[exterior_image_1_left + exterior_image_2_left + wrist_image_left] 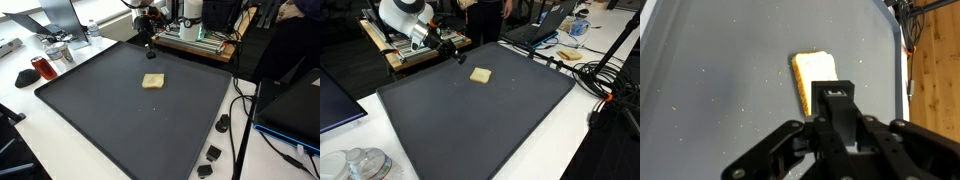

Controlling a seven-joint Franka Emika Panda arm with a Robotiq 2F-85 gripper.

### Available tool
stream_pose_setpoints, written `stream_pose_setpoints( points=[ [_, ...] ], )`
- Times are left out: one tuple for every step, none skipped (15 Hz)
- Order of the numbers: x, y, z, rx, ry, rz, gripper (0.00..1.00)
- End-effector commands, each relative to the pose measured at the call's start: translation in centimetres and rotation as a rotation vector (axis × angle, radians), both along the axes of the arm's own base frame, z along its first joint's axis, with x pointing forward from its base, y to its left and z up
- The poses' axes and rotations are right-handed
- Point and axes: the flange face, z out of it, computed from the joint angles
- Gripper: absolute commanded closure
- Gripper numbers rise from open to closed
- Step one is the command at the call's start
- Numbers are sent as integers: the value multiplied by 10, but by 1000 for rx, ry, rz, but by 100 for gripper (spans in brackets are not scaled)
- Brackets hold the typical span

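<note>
my claw (pixel 453 53) holds a black object at the far edge of the dark mat (pixel 470 120); how wide, i cannot tell. the bread slice (pixel 480 74) lies untouched nearby, everything left.

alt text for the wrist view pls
A pale square slice of bread lies on a dark grey mat, just beyond the black gripper filling the lower frame. A strip of wooden surface runs along the right edge.

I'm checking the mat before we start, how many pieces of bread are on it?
1. The single slice of bread lies on the dark mat, toward its far middle, just ahead of the gripper. No others visible on the mat.
</note>
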Motion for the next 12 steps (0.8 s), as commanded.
stream_pose_setpoints(
  points=[
    [-13, -8, 17, 48, 66, -26, 95],
    [-8, -12, 19, 39, 83, -29, 95],
    [-1, -14, 21, 24, 99, -31, 95],
    [-1, -12, 25, 14, 109, -39, 95],
    [-8, -6, 30, -1, 120, -41, 95],
    [-2, -8, 31, -17, 129, -50, 95],
    [6, -11, 32, -30, 139, -58, 95],
    [9, -10, 35, -59, 146, -62, 95],
    [9, -7, 38, -94, 152, -71, 95],
    [6, -1, 41, -137, 153, -61, 95],
    [17, -2, 41, -170, 159, -63, 95],
    [23, 2, 43, -215, 157, -55, 95]
  ],
)
